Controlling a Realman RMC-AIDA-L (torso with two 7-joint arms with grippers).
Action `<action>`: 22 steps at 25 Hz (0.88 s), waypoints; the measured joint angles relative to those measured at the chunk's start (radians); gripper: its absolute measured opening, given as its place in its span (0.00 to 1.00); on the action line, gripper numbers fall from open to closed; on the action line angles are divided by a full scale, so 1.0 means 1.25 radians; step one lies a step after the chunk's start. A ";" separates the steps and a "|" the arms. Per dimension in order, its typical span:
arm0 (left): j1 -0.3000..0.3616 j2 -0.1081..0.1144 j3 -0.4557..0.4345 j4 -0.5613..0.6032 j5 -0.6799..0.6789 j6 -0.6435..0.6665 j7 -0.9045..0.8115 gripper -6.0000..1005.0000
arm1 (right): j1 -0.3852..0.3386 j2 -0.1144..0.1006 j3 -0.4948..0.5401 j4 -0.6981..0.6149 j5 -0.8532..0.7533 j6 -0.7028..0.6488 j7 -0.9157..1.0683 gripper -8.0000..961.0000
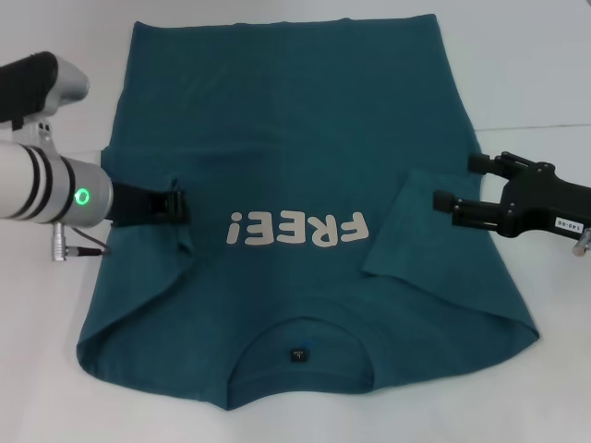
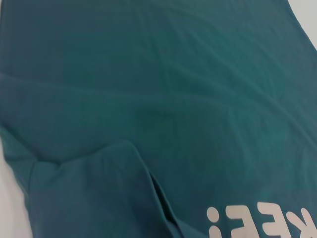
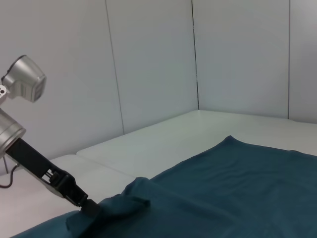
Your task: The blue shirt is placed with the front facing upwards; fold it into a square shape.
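Dark teal-blue cotton T-shirt (image 1: 305, 185) spread face-up on white table (image 1: 536, 74), collar nearest robot. Left tool (image 1: 181, 205) pinching folded-in left sleeve beside lettering. Right tool (image 1: 454, 183) open, just beside folded right sleeve, empty.

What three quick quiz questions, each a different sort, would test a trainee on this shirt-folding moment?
1. True or false: both sleeves of the blue shirt lie folded in over its body.
2. Which gripper is pinching cloth? A) left gripper B) right gripper C) neither
3. Fill in: the cream letters on the chest read ____.

Key
1. True. Both sleeves lie inward on the shirt's body.
2. A. The left gripper is shut on the left sleeve; the right gripper is open beside the right sleeve.
3. FREE
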 joint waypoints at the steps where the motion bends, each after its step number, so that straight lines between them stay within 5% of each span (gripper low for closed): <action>1: -0.001 -0.001 0.000 0.005 0.000 -0.004 0.000 0.05 | -0.001 0.000 0.000 0.000 0.000 0.000 -0.001 0.98; 22: 0.006 -0.016 0.061 0.040 -0.078 -0.081 0.005 0.05 | -0.006 0.000 0.002 0.004 0.000 0.003 -0.007 0.98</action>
